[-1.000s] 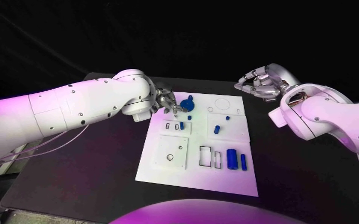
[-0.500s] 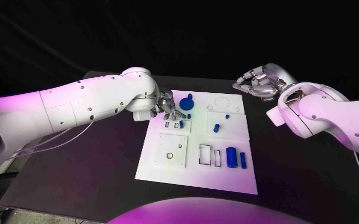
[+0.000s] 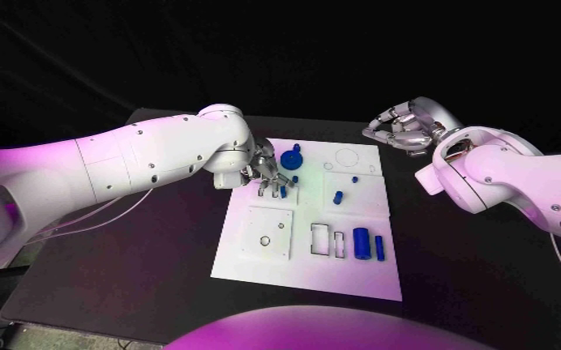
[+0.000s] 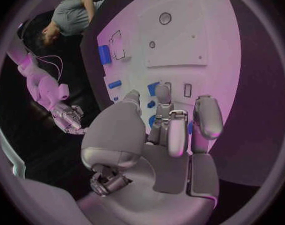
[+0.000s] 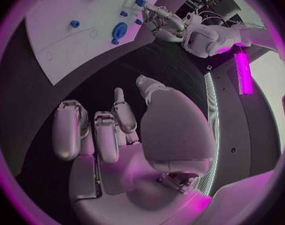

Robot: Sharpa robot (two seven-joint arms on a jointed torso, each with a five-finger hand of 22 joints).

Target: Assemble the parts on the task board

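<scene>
Hard to make out what's going on under the left hand (image 3: 259,168): in the head view it sits over the upper left corner of the task board (image 3: 267,267), and its fingers cover the small slots there. A small blue part (image 3: 283,192) pokes out right at the fingertips, but I can't tell if it's pinched or just sitting in its slot. In the left wrist view the fingers (image 4: 179,135) are curled down toward the board with bits of blue (image 4: 153,88) peeking between them, same problem.

The round blue part (image 3: 293,158) sits just right of that hand, near the board's top edge. A small blue peg (image 3: 338,200) is around the middle of the board, and two blue cylinders (image 3: 362,245) stand side by side at the lower right.

The right hand (image 3: 404,130) hovers at the upper right of the frame, off the board, well apart from it. Fingers curled in, nothing in them as far as the right wrist view (image 5: 111,135) shows.
</scene>
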